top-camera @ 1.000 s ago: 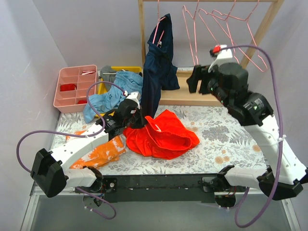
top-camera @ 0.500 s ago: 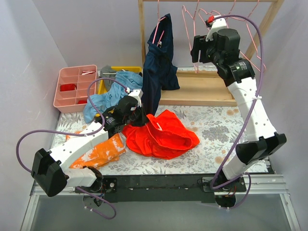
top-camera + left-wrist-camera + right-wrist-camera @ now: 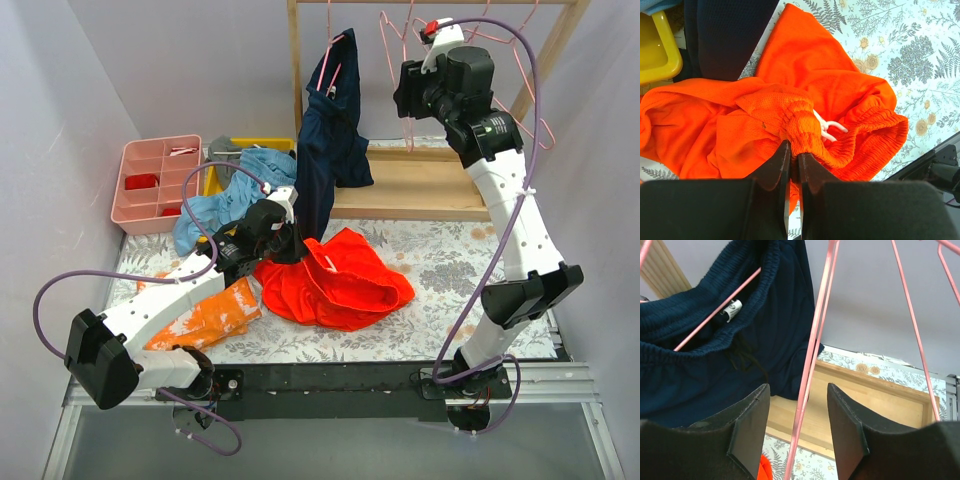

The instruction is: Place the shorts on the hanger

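Observation:
The red-orange shorts (image 3: 340, 280) lie bunched on the floral table mat. In the left wrist view my left gripper (image 3: 794, 150) is shut on the shorts' gathered waistband (image 3: 802, 132), and it shows in the top view (image 3: 283, 240) at the shorts' left edge. Several pink wire hangers (image 3: 420, 45) hang from the wooden rack. My right gripper (image 3: 408, 88) is raised to them and is open. In the right wrist view a pink hanger wire (image 3: 812, 360) runs between the open fingers (image 3: 799, 412), touching neither pad.
A dark navy garment (image 3: 330, 140) hangs on a pink hanger at the rack's left post. A light orange splotched garment (image 3: 205, 315) lies under my left arm. A blue cloth (image 3: 235, 195), a yellow bin (image 3: 250, 145) and a pink divided tray (image 3: 155, 180) sit at back left.
My right arm has moved from over the rack's base to the hanging pink hangers. My left gripper has stayed shut on the shorts and barely moved.

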